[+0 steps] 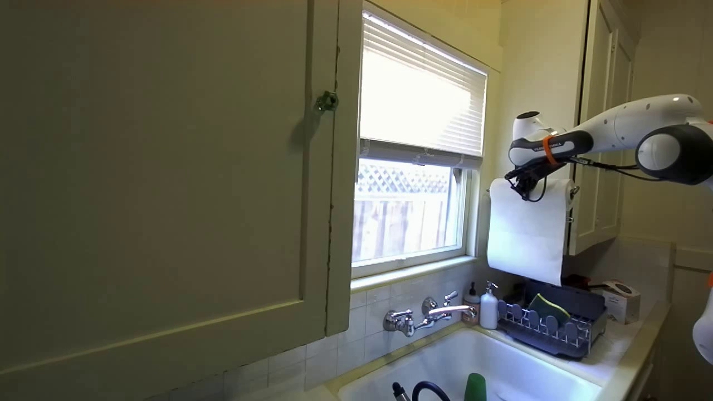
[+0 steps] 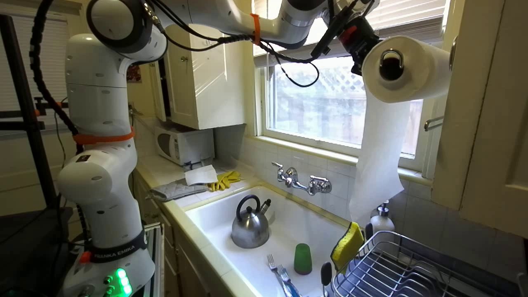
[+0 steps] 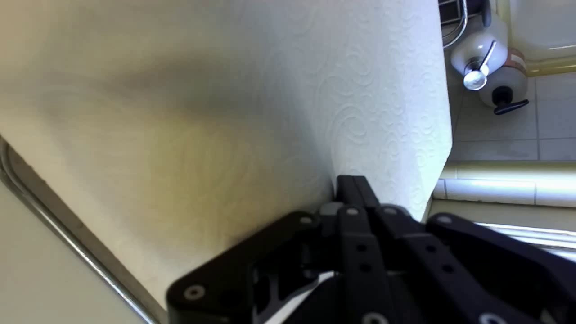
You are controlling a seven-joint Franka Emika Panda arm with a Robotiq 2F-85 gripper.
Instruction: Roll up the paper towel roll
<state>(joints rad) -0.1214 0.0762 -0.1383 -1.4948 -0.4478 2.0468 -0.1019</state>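
The white paper towel roll (image 2: 420,74) hangs sideways on a metal holder beside the cabinet. It also shows in an exterior view (image 1: 551,195) and fills much of the wrist view (image 3: 202,148). Its plain white sheet hangs down long in both exterior views (image 1: 526,239) (image 2: 379,152), its lower end above the dish rack and soap bottles. My gripper (image 3: 353,180) is shut, its fingertips together with nothing seen between them. In both exterior views the gripper (image 1: 525,196) (image 2: 357,71) is at the window-side face of the roll. The fingertips look close against the paper; contact is hard to tell.
The cabinet (image 1: 604,139) stands beside the roll, and the window blind (image 1: 423,94) is behind the arm. Below are the dish rack (image 1: 548,328), a white soap bottle (image 1: 489,309), the faucet (image 2: 303,183), and the sink with a kettle (image 2: 250,229) and green cup (image 2: 303,258).
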